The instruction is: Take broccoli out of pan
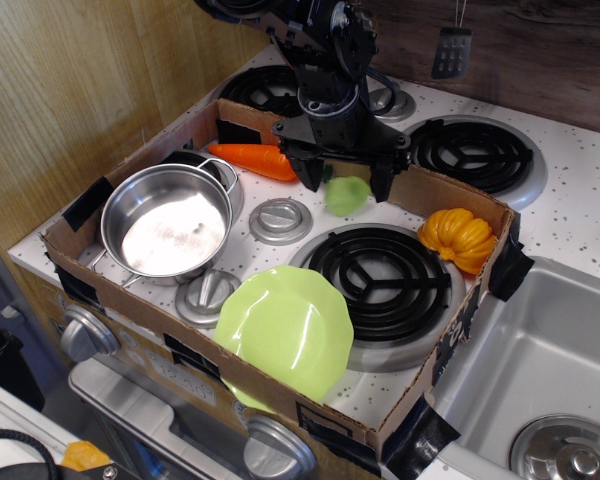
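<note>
The broccoli (346, 195), a small light-green lump, lies on the white stovetop inside the cardboard box, right of the carrot and apart from the pan. My gripper (343, 178) hangs just above it with its black fingers (306, 170) spread wide on either side, open and not touching it. The pan (148, 190), a shiny steel pot with wire handles, stands at the left of the box and holds nothing.
An orange carrot (252, 157) lies behind the pan. A lime-green plate (285, 330) leans at the box front. An orange pumpkin (460, 238) sits at the right box wall. A black coil burner (380, 275) is in the middle. A sink (540, 400) is at the lower right.
</note>
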